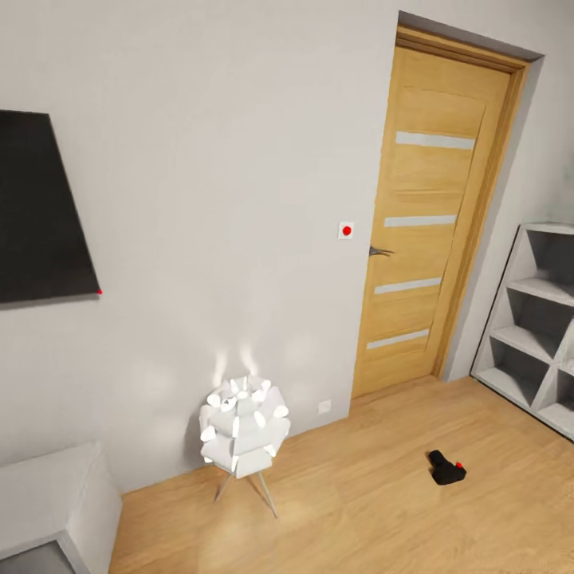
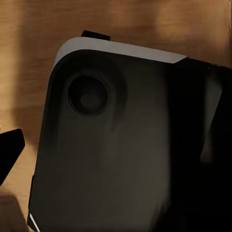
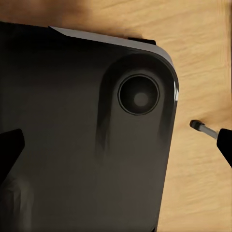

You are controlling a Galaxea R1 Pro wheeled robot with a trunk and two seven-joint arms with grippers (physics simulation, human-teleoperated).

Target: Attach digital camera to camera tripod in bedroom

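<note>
On the far left I see a dark flat panel [image 1: 40,211] hanging on the pale wall. Below it sits the corner of a white cabinet [image 1: 48,494]. Next comes a white floor lamp [image 1: 243,426] on thin legs, glowing against the wall. Then a small wall switch with a red dot [image 1: 346,230], and the wooden door [image 1: 434,223], which is closed.

The digital camera [image 1: 446,468] lies on the wood floor [image 1: 359,510], a bit in front of the door, with its red button showing. I think it lies there because nobody has picked it up yet. On the far right is the grey cube shelf [image 1: 534,319].

No tripod is in sight from here, so I guess I must turn to find it later.

Nothing stands between me and the camera, just bare floor. The lamp legs are well apart from it.

My arms hang down by my dark base [image 2: 125,145]. I see only dark tips at the picture edges, so I cannot tell if either claw is wide or narrow.
</note>
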